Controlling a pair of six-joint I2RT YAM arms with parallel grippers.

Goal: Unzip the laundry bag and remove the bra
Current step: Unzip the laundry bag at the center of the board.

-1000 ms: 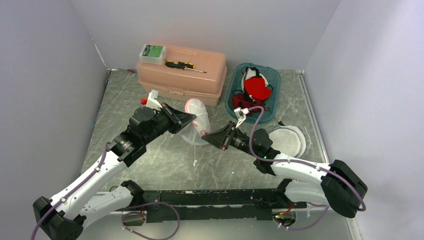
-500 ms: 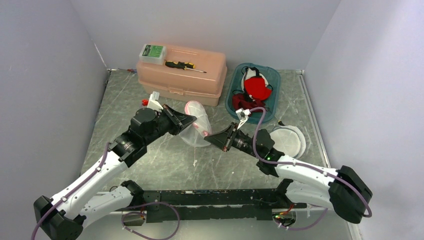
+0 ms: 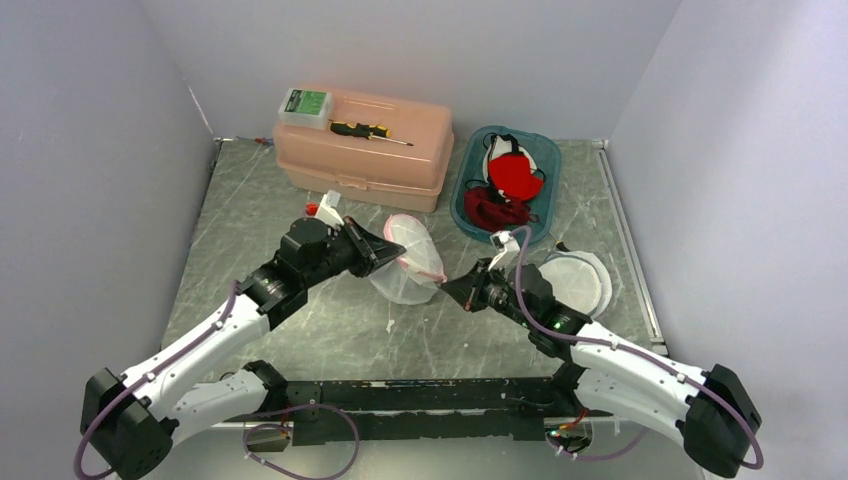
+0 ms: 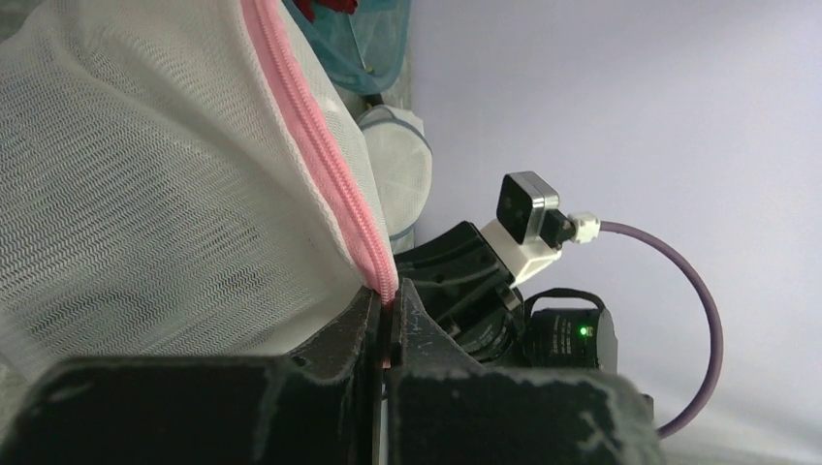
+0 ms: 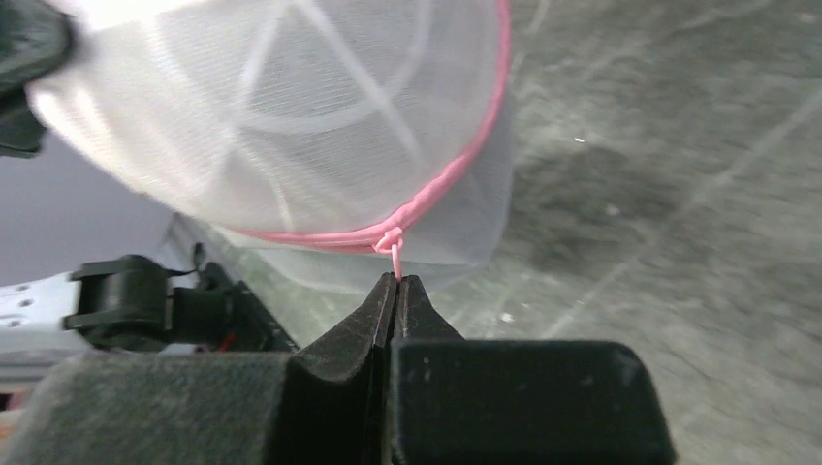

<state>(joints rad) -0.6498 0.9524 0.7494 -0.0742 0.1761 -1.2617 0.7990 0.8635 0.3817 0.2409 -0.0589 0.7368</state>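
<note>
The top camera looks down from high behind the near edge over the whole table point(image 3: 250, 230). The wrist cameras sight along the left gripper point(image 4: 388, 305) and right gripper point(image 5: 395, 283), close against the mesh bag point(image 3: 405, 270), which all three views share

Toolbox point(image 3: 365, 150) at table point(image 3: 300, 320) rear. On its lid: screwdriver point(image 3: 368, 131), small box point(image 3: 305, 105). Right of toolbox: tub point(image 3: 464, 185) holding garments point(image 3: 512, 178). In front: laundry bag point(image 3: 405, 265). Front-right: round pouch point(image 3: 580, 280).

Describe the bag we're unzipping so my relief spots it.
Start from the pink toolbox at the back. Just in front, between left claw and right claw, is a white mesh bag. Unlike the flat bag to its right, it has a pink zipper.
</note>
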